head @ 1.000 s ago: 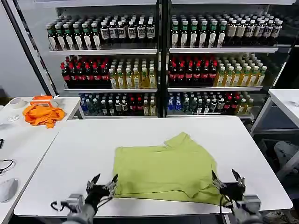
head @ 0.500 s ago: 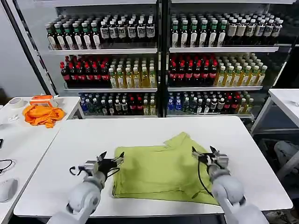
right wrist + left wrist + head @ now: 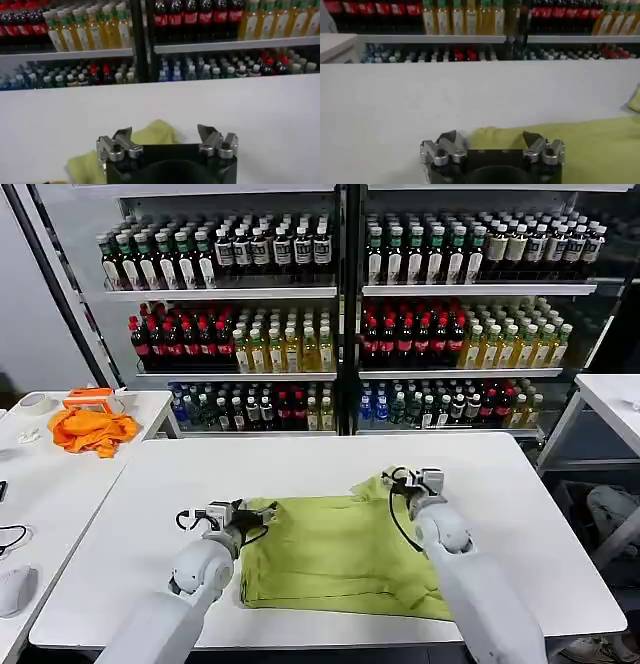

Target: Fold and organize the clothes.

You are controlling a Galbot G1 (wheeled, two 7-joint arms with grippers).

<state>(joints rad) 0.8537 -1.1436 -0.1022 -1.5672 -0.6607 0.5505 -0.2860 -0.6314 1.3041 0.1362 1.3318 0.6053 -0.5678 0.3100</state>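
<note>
Both open grippers, left gripper [image 3: 262,515] and right gripper [image 3: 402,481], advanced to T-shirt [image 3: 340,549] far corners.

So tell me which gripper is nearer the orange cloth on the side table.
Left. The left gripper sits at the green T-shirt's left far corner, on the orange cloth's side; the right gripper is over the shirt's far sleeve, farther off.

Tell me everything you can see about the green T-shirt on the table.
The T-shirt is lime green, plain on the side showing, and looks like soft cotton. It lies flat on the white table, partly folded into a rough rectangle, with one sleeve or corner sticking out at its far right. The left gripper is at its far left corner and the right gripper is over the protruding far right part, both with jaws open. Whether either touches the cloth is unclear.
</note>
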